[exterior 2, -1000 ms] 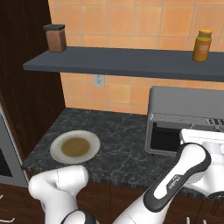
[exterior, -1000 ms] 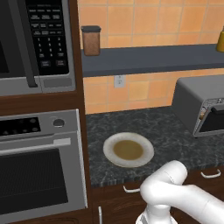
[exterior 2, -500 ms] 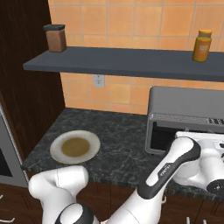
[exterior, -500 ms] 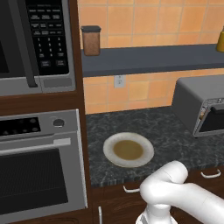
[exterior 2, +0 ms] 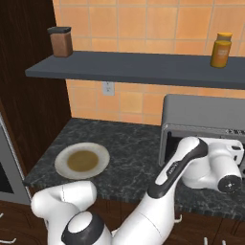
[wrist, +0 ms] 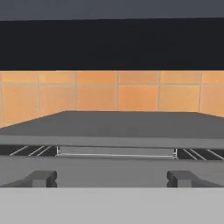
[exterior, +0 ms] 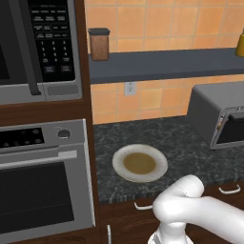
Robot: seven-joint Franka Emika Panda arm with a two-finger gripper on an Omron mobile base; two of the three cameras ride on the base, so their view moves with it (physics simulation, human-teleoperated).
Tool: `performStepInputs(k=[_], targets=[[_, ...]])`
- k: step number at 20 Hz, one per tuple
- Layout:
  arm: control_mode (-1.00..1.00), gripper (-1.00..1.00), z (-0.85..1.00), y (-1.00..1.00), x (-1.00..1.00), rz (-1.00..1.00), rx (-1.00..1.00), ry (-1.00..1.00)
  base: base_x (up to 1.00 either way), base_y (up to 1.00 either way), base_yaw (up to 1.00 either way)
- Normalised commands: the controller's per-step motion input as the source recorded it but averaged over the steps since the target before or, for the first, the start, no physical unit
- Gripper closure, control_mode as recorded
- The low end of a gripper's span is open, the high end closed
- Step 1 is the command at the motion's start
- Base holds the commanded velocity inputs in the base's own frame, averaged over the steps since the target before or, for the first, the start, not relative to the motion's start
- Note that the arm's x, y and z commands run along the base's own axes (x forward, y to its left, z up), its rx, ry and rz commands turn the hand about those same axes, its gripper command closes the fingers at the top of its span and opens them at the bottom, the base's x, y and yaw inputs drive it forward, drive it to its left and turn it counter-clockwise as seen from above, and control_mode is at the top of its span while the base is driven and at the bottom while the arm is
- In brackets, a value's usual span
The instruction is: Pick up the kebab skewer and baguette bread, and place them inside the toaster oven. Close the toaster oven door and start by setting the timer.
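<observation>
The grey toaster oven (exterior: 209,107) stands at the right end of the dark counter, also seen as the toaster oven (exterior 2: 206,112). My wrist (exterior 2: 210,165) hangs right in front of its mouth and covers part of the toaster oven door from sight. In the hand view my gripper (wrist: 111,178) is open, its fingertips (wrist: 41,178) far apart with nothing between them. It looks at the oven's flat top (wrist: 118,124) with rack wires (wrist: 116,153) below. The kebab skewer and the baguette bread are out of view.
A white plate (exterior: 139,163) with a brown centre lies on the counter left of the toaster oven. A shelf (exterior 2: 139,67) above carries a brown jar (exterior 2: 61,41) and an orange bottle (exterior 2: 220,50). A microwave (exterior: 38,47) and a built-in oven (exterior: 43,190) fill the left.
My forearm and wrist have risen in front of the toaster oven's mouth and shifted slightly left. The jaws have stayed open. The plate has not moved.
</observation>
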Motion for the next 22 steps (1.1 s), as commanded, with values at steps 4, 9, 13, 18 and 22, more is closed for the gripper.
performStepInputs(k=[4, 9, 13, 18, 22], targets=[[-1.0, -1.0, -0.18, 0.0, 0.0, 0.0, 0.0, 0.07, 0.0, 0.0, 0.0], [-1.0, -1.0, -0.01, 0.01, 0.1, 0.0, 0.0, 0.04, 0.0, 0.0, 0.0], [-1.0, -1.0, 0.0, 0.07, 0.18, 0.0, 0.0, 0.06, 0.0, 0.0, 0.0], [-1.0, -1.0, 0.0, 0.04, 0.1, 0.0, 0.0, 0.06, 0.0, 0.0, 0.0], [-1.0, -1.0, 0.0, 0.05, 0.08, 0.0, 0.0, 0.0, 0.0, 0.0, 0.0]])
